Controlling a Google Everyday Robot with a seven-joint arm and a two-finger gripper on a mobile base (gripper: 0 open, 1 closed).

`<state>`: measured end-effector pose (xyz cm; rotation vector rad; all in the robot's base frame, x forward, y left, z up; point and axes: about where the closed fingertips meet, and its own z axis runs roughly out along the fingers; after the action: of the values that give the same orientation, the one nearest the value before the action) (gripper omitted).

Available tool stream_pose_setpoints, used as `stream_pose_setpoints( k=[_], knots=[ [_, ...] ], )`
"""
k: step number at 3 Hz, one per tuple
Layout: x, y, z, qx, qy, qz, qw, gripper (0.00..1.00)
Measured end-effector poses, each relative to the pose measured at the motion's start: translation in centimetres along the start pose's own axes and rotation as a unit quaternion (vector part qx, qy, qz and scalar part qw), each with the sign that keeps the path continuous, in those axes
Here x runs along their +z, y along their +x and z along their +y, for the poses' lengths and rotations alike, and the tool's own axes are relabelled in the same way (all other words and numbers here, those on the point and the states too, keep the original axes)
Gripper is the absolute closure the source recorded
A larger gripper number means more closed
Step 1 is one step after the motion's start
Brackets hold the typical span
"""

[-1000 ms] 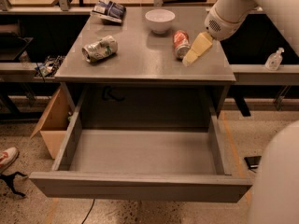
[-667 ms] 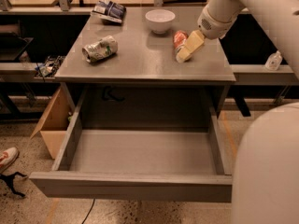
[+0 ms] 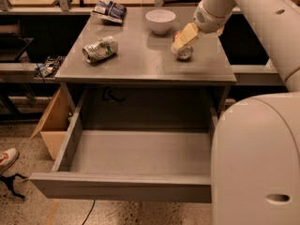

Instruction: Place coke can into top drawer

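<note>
The coke can (image 3: 183,53) lies on its side on the grey cabinet top (image 3: 140,60), right of centre, silver top facing me, with a little red showing behind. My gripper (image 3: 183,37) hangs from the arm at the upper right and hovers open above the can, hiding most of it. The top drawer (image 3: 122,186) is pulled far out below the cabinet top. Its grey floor is bare and its front panel is nearest me.
A dented silver-green can (image 3: 99,49) lies on the left of the cabinet top. A white bowl (image 3: 160,20) and a snack bag (image 3: 108,11) stand at the back. A cardboard box (image 3: 51,125) sits left of the drawer. My white body (image 3: 255,163) fills the lower right.
My gripper has moved left from beside the coke can to directly over it. My body now fills more of the right side.
</note>
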<state>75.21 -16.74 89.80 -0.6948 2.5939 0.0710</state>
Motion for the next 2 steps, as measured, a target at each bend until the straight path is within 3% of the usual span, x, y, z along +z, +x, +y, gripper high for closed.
stream_pose_setpoints(
  k=[2],
  knots=[
    [1.58, -1.4, -1.22, 0.049, 0.019, 0.012, 0.9986, 0.0]
  ],
)
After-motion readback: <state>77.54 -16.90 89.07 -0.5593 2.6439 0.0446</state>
